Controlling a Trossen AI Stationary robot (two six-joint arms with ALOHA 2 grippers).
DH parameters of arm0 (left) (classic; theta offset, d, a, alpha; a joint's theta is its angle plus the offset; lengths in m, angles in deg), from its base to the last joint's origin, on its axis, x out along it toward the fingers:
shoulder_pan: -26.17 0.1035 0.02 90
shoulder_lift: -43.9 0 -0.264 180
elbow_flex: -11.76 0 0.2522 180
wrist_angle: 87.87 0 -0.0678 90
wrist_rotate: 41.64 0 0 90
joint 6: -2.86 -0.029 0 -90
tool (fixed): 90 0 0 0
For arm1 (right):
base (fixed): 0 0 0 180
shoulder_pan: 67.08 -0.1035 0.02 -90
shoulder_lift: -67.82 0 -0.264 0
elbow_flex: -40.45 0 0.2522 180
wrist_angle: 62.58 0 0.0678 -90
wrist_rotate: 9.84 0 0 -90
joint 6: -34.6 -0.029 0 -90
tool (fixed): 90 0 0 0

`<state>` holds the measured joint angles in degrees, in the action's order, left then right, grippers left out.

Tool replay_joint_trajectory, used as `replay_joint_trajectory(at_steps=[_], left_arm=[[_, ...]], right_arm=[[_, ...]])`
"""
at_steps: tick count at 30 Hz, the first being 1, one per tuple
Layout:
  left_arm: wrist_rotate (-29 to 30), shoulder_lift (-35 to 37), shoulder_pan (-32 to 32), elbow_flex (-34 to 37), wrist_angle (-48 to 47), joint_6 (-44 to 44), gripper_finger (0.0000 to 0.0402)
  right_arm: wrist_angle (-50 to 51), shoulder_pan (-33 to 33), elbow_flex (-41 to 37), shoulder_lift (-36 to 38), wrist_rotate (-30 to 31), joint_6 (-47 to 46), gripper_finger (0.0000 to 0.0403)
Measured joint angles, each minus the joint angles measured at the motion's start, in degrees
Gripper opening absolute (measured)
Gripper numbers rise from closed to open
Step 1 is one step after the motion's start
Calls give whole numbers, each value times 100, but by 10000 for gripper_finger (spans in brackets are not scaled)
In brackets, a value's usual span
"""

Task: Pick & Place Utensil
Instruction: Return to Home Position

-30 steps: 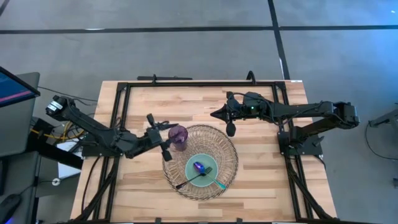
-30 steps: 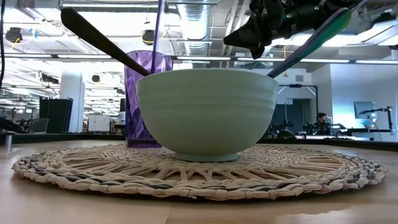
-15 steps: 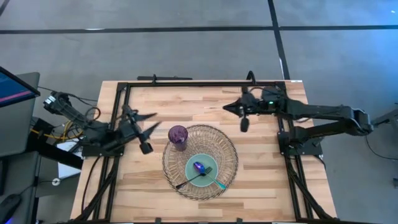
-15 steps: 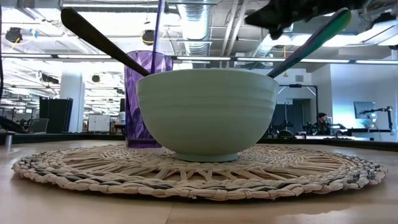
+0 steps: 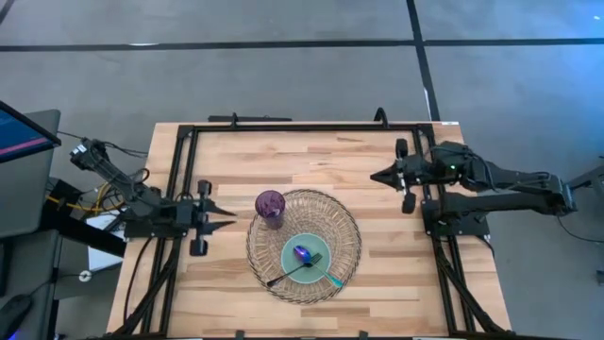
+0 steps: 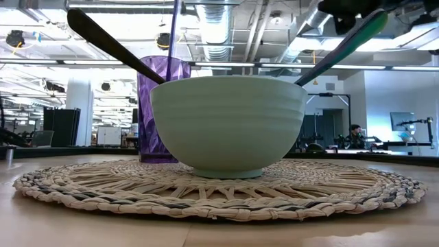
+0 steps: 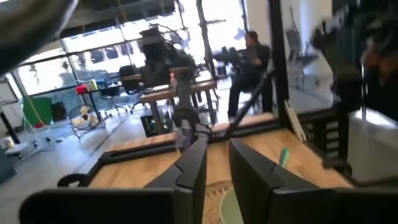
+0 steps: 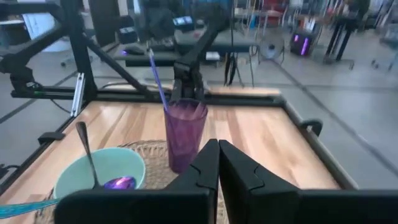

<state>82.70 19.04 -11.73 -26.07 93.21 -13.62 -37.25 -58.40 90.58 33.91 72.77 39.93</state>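
My left end effector: at table's left edge, fingers narrowly parted, empty | my right end effector: near table's right edge, fingers pressed together, empty | dark-handled fork and teal-handled utensil: in pale green bowl on round woven mat | purple plastic cup: on mat, beside bowl | light wooden table

No text, label, brand, number or sign can be read anywhere, on the table or beyond it.

left end effector parted, right end effector closed.
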Motion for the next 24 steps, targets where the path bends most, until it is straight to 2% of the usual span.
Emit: replay_joint_trajectory(at_steps=[10, 15, 21, 24], left_arm=[[-451, 1800, 659, 713, -484, 205, 9], [-612, 2486, 751, 1320, -499, 218, 10], [-621, 2492, 1050, 1715, -429, 198, 6], [-891, 2485, 1275, 1865, -323, 227, 9]], right_arm=[[-102, 77, -719, 1203, 204, -22, 3], [-480, 138, -1136, 1749, 326, 203, 3], [-591, 313, -1502, 2345, 328, 216, 3], [-639, 411, -1640, 2595, 340, 216, 3]])
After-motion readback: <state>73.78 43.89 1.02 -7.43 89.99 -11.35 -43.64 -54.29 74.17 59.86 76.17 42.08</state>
